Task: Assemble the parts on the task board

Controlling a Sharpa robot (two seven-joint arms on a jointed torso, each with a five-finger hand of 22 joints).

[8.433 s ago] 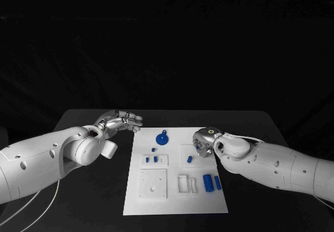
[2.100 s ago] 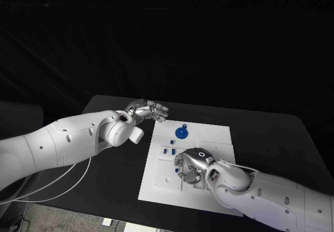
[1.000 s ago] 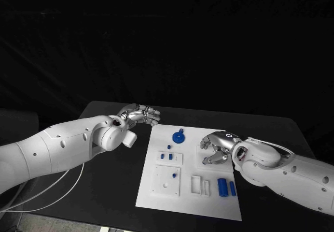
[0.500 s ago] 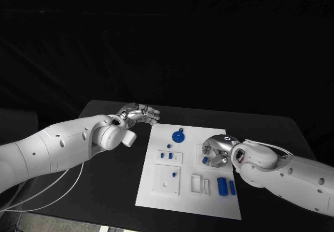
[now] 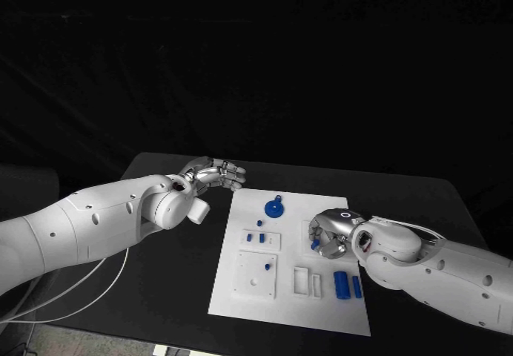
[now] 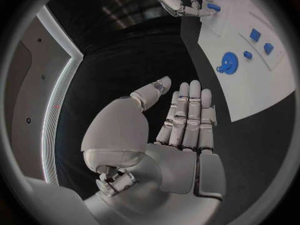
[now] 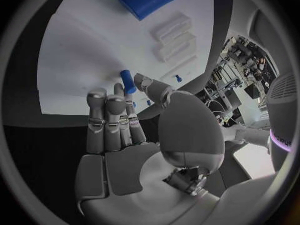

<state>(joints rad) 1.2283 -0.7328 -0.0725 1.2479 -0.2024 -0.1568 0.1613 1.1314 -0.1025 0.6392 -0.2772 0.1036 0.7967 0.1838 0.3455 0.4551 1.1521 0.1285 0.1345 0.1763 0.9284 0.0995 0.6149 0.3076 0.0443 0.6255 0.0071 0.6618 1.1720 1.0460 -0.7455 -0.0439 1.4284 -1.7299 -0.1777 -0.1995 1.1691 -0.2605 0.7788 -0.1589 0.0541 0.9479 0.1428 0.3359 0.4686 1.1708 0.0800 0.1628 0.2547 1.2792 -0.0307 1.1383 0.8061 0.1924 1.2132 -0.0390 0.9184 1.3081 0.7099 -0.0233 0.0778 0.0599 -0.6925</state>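
The white task board [image 5: 280,302] lies in the middle of the black table. My right hand [image 5: 333,236] hangs over the board's right half. Its thumb and a finger are still open around a small blue peg [image 5: 316,243], which the right wrist view shows between the fingertips [image 7: 127,80]. The left wrist view also shows that hand [image 6: 181,2] with the peg [image 6: 214,7]. I cannot tell whether the peg is lifted. My left hand [image 5: 216,175] hovers off the board's far left corner, fingers straight and holding nothing [image 6: 184,120].
On the board lie a blue gear [image 5: 275,210] at the far end, two small blue pieces [image 5: 254,239] in a white block, two blue cylinders [image 5: 341,285] at the near right, white slotted blocks [image 5: 307,283] and a square holed plate [image 5: 256,273].
My right hand has shifted slightly toward the peg and its fingers are around it, not yet closed. The left hand has stayed put.
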